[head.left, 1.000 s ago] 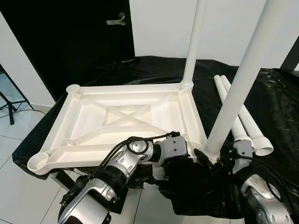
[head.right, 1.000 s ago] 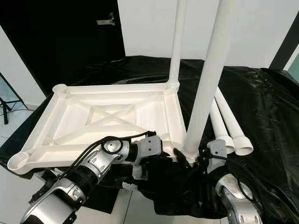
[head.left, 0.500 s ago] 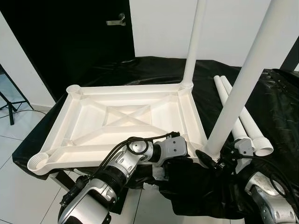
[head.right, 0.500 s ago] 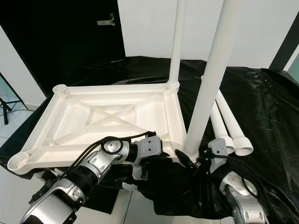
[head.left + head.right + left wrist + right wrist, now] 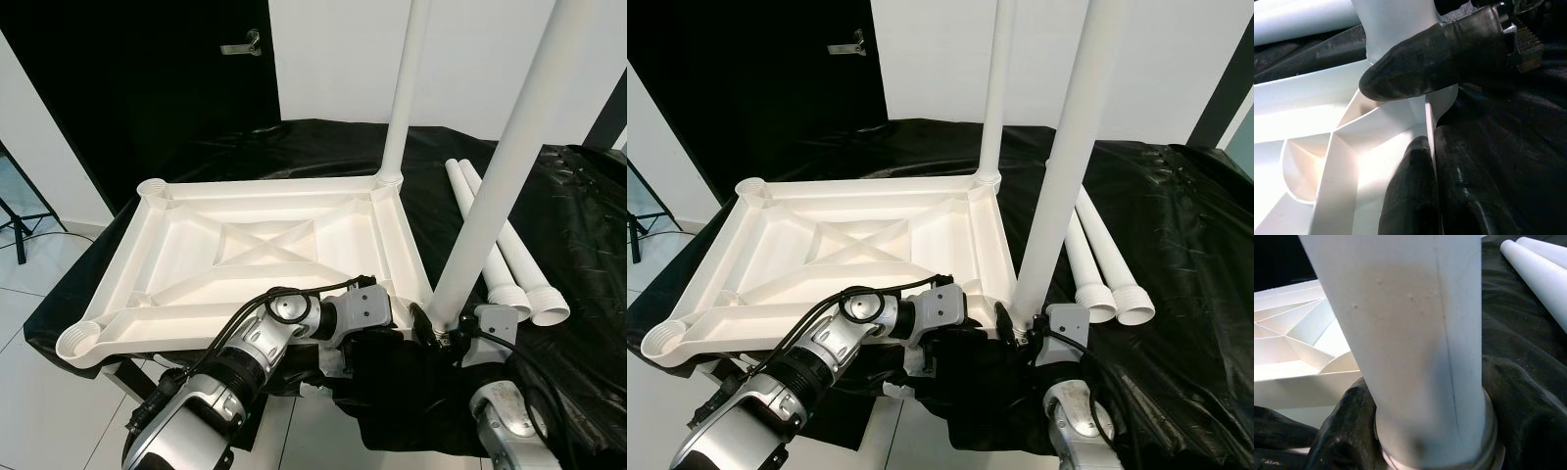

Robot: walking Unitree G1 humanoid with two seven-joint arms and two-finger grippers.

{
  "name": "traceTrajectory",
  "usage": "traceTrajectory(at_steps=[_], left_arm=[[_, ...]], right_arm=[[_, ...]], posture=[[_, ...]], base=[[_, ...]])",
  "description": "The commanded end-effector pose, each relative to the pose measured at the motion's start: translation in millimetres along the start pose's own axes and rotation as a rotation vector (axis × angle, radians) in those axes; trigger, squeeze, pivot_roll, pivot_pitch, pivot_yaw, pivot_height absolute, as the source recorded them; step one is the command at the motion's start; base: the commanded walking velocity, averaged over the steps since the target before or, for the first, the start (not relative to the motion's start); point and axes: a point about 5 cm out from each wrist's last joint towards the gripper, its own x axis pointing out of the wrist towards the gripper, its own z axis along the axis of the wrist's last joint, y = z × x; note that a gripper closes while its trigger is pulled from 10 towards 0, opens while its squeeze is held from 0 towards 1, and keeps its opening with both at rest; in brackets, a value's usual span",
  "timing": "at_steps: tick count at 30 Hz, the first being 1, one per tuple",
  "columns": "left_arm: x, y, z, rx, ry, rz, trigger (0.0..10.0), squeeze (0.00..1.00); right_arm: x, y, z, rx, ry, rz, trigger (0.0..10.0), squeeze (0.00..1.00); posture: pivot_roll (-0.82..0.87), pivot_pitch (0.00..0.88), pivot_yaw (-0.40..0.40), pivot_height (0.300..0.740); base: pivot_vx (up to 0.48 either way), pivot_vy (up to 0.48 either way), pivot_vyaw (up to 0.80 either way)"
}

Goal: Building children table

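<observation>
The white table top (image 5: 127,245) lies upside down on black cloth. One white leg (image 5: 404,88) stands in its far right corner socket. A second leg (image 5: 500,166) stands in the near right corner socket. My left gripper (image 5: 404,321) is at that near right corner, shut on the table top's rim; the left wrist view shows its fingers (image 5: 1440,54) pinching the white wall (image 5: 1400,117). My right gripper (image 5: 443,336) is shut around the base of the near leg (image 5: 1410,333), just above the socket.
Two loose white legs (image 5: 509,255) lie side by side on the black cloth (image 5: 578,225) to the right. A black door (image 5: 147,78) and a white wall stand behind. White floor tiles (image 5: 29,392) show at the near left, below the table edge.
The near leg still leans right, much as before. My right arm has moved left, closer under the leg's base. The left gripper has kept its hold.
</observation>
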Motion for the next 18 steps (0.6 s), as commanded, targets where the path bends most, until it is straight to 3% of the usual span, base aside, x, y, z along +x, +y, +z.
traceTrajectory(at_steps=[1, 2, 3, 4, 5, 6, 9, 10, 11, 17, 18], left_arm=[[1.0, -38.3, -54, -0.185, 0.164, -0.136, 10.0, 0.0], [1.1, -38.3, -54, -0.184, 0.164, -0.137, 10.0, 0.0], [1.1, -38.3, -54, -0.184, 0.164, -0.137, 10.0, 0.0], [1.3, -38.4, -54, -0.183, 0.164, -0.138, 10.0, 0.0], [1.7, -38.3, -54, -0.182, 0.164, -0.14, 10.0, 0.0], [1.7, -38.3, -54, -0.182, 0.164, -0.14, 10.0, 0.0], [2.5, -38.1, -53, -0.18, 0.164, -0.143, 10.0, 0.0], [2.5, -38.1, -53, -0.18, 0.164, -0.143, 10.0, 0.0], [3.1, -38.6, -53, -0.18, 0.164, -0.145, 10.0, 0.0], [3.3, -38.8, -53, -0.18, 0.164, -0.145, 10.0, 0.0], [3.2, -38.7, -53, -0.181, 0.163, -0.143, 10.0, 0.0]], right_arm=[[-4.2, -37.4, 0, -0.045, 0.022, -0.219, 4.3, 0.0], [-3.1, -33.3, 1, -0.053, 0.024, -0.179, 10.0, 0.0], [-3.1, -33.3, 1, -0.053, 0.024, -0.179, 10.0, 0.0], [-2.1, -29.8, 2, -0.062, 0.014, -0.137, 10.0, 0.12], [0.0, -25.7, 3, -0.055, 0.002, -0.06, 10.0, 1.0], [0.0, -25.7, 3, -0.055, 0.002, -0.06, 10.0, 1.0], [7.3, -20.4, 7, -0.039, -0.003, 0.136, 10.0, 1.0], [7.3, -20.4, 7, -0.039, -0.003, 0.136, 10.0, 1.0], [12.9, -20.9, 13, -0.074, -0.021, 0.269, 10.0, 0.0], [16.8, -23.7, 17, -0.085, -0.024, 0.351, 10.0, 0.0], [17.1, -21.9, 15, -0.069, 0.01, 0.455, 10.0, 0.0]], posture=[[0.17, 0.0, -0.01, 0.74], [0.17, 0.0, -0.01, 0.74], [0.17, 0.0, -0.01, 0.74], [0.17, 0.0, -0.01, 0.74], [0.16, 0.0, -0.007, 0.74], [0.16, 0.0, -0.007, 0.74], [0.16, 0.0, -0.006, 0.74], [0.16, 0.0, -0.006, 0.74], [0.16, 0.0, -0.006, 0.74], [0.16, 0.0, -0.008, 0.74], [0.16, 0.0, -0.01, 0.74]], base=[[0.0, 0.0, 0.0], [0.0, 0.0, 0.0], [0.0, 0.0, 0.0], [0.0, 0.0, 0.0], [0.0, 0.0, 0.0], [0.0, 0.0, 0.0], [0.0, 0.0, 0.0], [0.0, 0.0, 0.0], [0.0, 0.0, 0.0], [0.0, 0.0, 0.0], [0.0, 0.0, 0.0]])
